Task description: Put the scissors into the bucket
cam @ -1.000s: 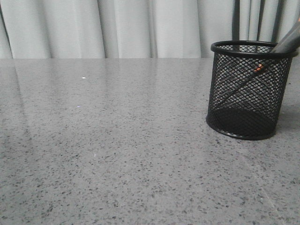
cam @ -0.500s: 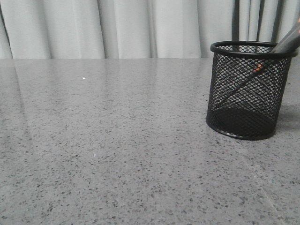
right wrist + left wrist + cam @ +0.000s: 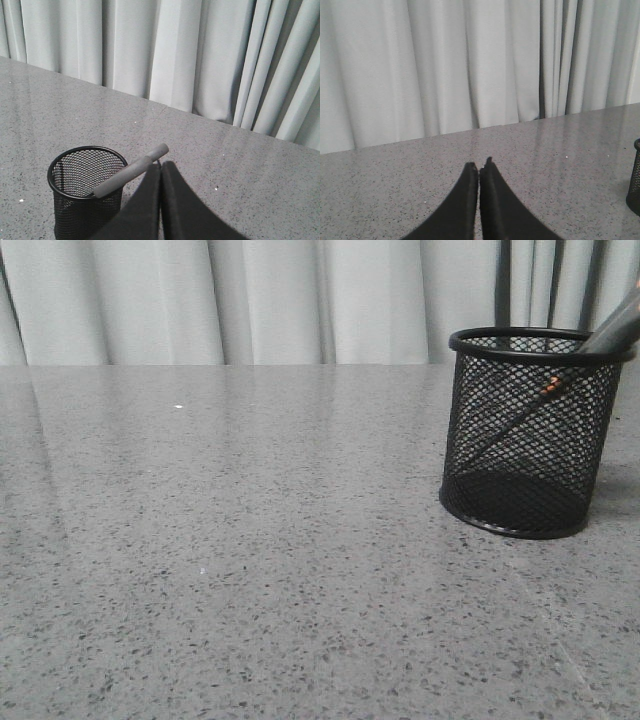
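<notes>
One bucket at right of the front view, upright on the grey speckled desk, with the scissors already inside: slim blades slanting down through the mesh toward the lower left, orange pivot spot near the upper right wall, grey handle end poking over the rim at the frame's right edge. Leaning that way probably because too long to lie within the cup. No hand anywhere in this view; pale curtain behind, nothing else on the desk nearby

Left wrist view: left hand at bottom centre, pressed together and holding nothing, hanging over bare desk; sliver of bucket at the far right edge, well apart

Right wrist view: right hand at bottom centre, likewise pressed together and empty, just beside the bucket at lower left; grey handle resting on the rim and pointing up-right toward the fingers. Looks like task done, with nothing standing in the way of pulling back
</notes>
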### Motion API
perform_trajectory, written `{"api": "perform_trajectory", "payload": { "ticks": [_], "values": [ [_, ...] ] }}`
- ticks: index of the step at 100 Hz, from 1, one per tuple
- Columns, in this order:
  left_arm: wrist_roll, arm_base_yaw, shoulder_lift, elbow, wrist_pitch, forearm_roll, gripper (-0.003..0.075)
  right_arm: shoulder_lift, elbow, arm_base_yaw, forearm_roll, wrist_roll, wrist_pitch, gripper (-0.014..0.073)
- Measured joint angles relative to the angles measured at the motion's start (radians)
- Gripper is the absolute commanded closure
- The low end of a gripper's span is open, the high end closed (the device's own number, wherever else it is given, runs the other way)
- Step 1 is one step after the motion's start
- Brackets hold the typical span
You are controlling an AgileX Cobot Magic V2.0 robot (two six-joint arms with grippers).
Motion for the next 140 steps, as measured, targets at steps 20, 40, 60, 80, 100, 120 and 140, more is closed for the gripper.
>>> {"api": "perform_trajectory", "payload": {
  "ticks": [20, 40, 60, 80, 100, 120, 140],
  "values": [
    [0.0, 0.0, 0.0, 0.0, 0.0, 0.0, 0.074, 0.0, 0.0, 0.0, -0.002, 0.0, 0.0, 0.0645],
    [0.0, 0.0, 0.0, 0.002, -0.003, 0.0, 0.074, 0.0, 0.0, 0.0, -0.002, 0.0, 0.0, 0.0645],
    [-0.012, 0.012, -0.046, 0.057, -0.003, 0.094, 0.074, 0.0, 0.0, 0.0, -0.002, 0.0, 0.0, 0.0645],
    [-0.375, 0.14, -0.17, 0.208, 0.018, 0.472, 0.074, 0.0, 0.0, 0.0, -0.002, 0.0, 0.0, 0.0645],
    [-0.513, 0.306, -0.305, 0.248, 0.188, 0.566, 0.074, 0.0, 0.0, 0.0, -0.002, 0.0, -0.001, 0.0645],
    [-0.525, 0.407, -0.309, 0.248, 0.424, 0.58, 0.074, 0.0, 0.002, 0.0, -0.002, 0.0, -0.001, 0.0645],
    [-0.528, 0.424, -0.309, 0.248, 0.429, 0.58, 0.074, 0.0, 0.002, 0.0, -0.002, 0.0, -0.001, 0.0645]
  ]
}}
